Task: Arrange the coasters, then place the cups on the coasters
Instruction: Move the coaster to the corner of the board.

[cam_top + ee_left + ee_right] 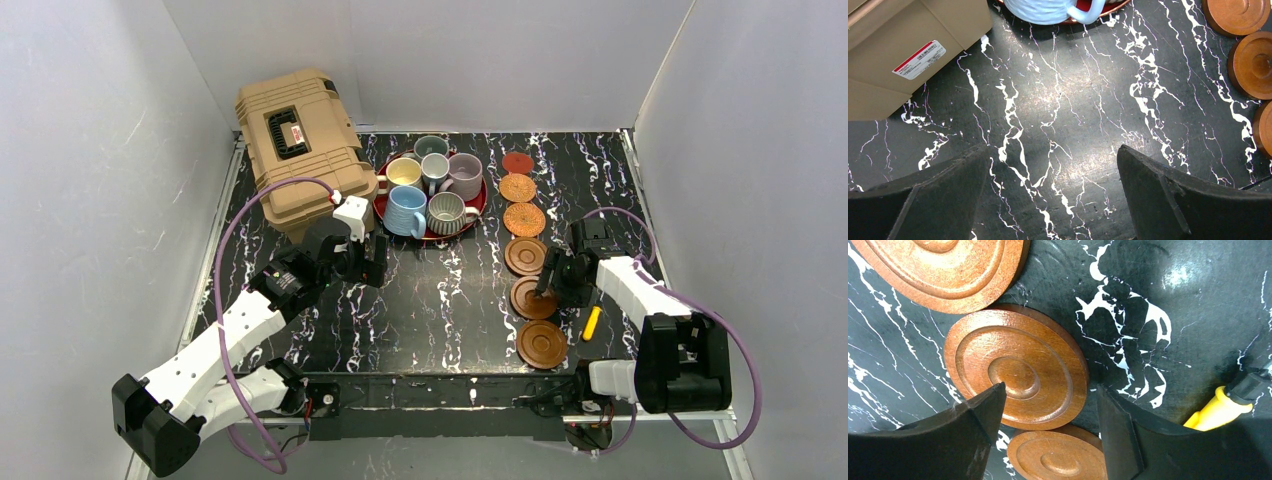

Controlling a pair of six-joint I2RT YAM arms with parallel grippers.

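Six coasters lie in a column on the right: pinkish-red, two orange woven, three dark brown wood. Six cups crowd the red tray, with the light blue cup and the ribbed grey cup in front. My right gripper hangs open low over the middle wooden coaster. One finger is above its centre, the other just off its rim. My left gripper is open over bare table, short of the blue cup.
A tan hard case stands at the back left beside the tray. A yellow-handled tool lies right of the wooden coasters, close to my right fingers. White walls enclose the black marbled table.
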